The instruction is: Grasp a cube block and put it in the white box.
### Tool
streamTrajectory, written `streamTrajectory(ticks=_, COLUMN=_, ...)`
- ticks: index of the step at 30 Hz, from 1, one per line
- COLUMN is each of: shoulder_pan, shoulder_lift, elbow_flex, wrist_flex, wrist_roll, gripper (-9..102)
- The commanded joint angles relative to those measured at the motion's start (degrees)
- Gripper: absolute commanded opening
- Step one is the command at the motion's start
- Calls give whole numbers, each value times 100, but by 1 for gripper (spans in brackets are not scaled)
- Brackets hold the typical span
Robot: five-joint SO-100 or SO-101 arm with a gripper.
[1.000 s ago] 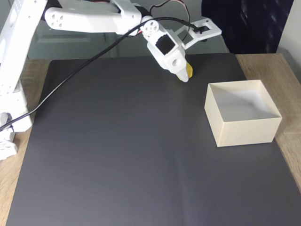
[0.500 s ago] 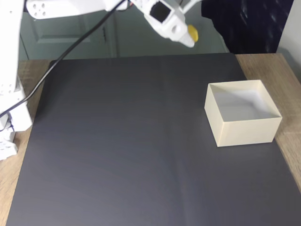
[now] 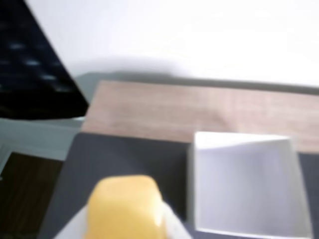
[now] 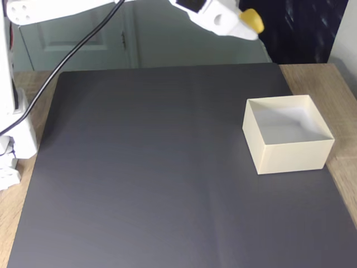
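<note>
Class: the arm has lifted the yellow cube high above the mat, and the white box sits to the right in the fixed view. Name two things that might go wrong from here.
1. The cube block sits at the very tip of the hand, high over the mat; if the grip is shallow it may slip and bounce away.
2. The white box has thin walls; a release off-centre might hit the rim, or a low approach could push the box.
</note>
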Motion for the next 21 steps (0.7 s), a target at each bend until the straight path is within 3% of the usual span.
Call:
streamTrajectory(ticks=1, shoulder_pan=334, shoulder_lift=448, elbow_flex=-237, wrist_flex=9, wrist_roll=44, gripper=0)
streamTrajectory(ticks=16, shoulder_pan=1318, shoulder_lift=44, elbow_flex=-272, wrist_flex=-325, wrist_roll=35, gripper=0)
streamTrajectory(ticks=21, shoulder_pan=1406, shoulder_lift=-466, elbow_flex=-413, wrist_flex=-782, wrist_roll=53, gripper=0)
